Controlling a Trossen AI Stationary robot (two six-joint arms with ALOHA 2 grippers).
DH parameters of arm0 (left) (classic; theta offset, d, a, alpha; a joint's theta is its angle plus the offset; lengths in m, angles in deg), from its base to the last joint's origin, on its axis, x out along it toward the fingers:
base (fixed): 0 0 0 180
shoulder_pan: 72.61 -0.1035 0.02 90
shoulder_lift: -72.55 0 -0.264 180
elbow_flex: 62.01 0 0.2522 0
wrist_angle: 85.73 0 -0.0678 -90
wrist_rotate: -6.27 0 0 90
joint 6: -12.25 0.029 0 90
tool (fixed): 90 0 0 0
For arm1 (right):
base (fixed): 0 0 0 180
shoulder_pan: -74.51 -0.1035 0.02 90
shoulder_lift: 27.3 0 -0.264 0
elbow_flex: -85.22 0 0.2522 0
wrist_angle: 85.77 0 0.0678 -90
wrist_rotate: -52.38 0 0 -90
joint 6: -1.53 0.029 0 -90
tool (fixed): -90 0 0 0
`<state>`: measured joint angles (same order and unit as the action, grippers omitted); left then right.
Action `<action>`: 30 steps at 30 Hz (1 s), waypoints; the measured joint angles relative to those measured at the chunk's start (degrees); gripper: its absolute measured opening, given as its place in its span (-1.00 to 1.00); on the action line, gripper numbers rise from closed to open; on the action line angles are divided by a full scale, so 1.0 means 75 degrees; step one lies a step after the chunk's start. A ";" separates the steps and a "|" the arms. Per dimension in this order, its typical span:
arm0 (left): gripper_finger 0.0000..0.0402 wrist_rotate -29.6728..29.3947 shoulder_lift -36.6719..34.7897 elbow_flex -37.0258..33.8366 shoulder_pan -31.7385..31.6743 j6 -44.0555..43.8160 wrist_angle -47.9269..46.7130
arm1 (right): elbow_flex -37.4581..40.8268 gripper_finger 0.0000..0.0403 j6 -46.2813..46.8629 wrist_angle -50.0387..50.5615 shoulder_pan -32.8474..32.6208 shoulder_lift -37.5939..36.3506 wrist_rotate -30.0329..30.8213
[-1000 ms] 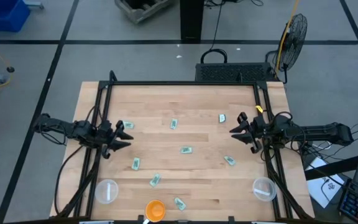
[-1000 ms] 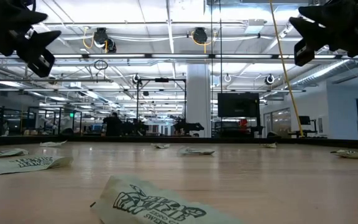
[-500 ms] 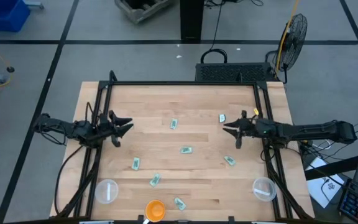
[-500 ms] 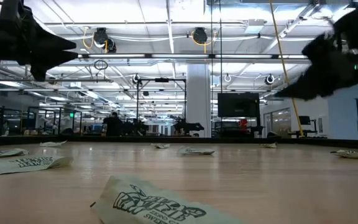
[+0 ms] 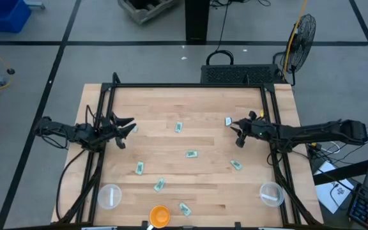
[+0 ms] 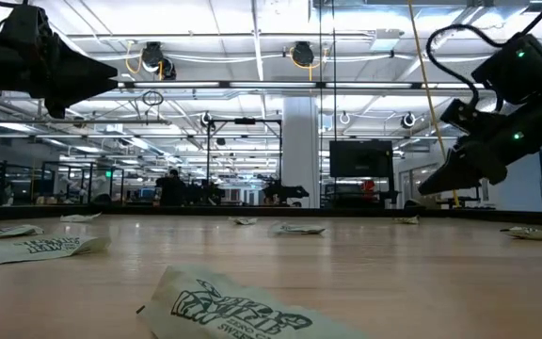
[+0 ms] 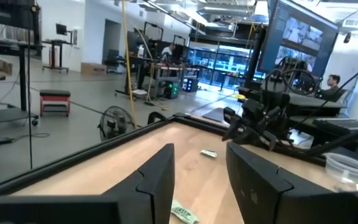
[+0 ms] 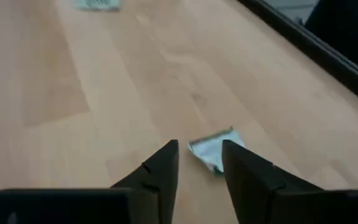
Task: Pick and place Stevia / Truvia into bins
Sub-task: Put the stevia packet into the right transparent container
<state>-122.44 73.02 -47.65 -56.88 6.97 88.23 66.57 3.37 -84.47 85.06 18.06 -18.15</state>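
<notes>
With the right end effector (image 8: 197,165) parted narrowly over the Stevia sachet (image 8: 216,148) lying flat on the worktop (image 5: 209,137) near its right edge: straddle, press down, close. Left end effector (image 7: 199,177) waiting, open.

One camera hangs overhead, looking down at a slant on the pale wooden plank table (image 5: 190,172). Another sits at tabletop level, facing across it into the room. Each wrist camera looks forward past its own fingers, only the right one close to the wood; all share that tabletop.
</notes>
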 joint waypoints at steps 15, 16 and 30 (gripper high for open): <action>-0.25 -0.0001 0.0000 0.0000 -0.0002 0.0107 -0.0018 | -0.0015 0.02 -0.0954 -0.1991 0.1186 0.1535 -0.1024; -0.26 -0.0001 0.0000 0.0000 -0.0003 0.0053 -0.0021 | -0.0015 0.02 -0.0984 -0.1972 0.1300 0.1649 -0.1029; -0.25 0.0010 0.0046 0.0012 -0.0002 -0.0842 -0.0499 | -0.0020 0.02 -0.1492 -0.1832 0.1947 0.2107 -0.2016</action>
<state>-122.37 73.36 -47.56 -56.90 0.66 84.49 66.42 -7.82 -98.21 99.66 33.86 -33.26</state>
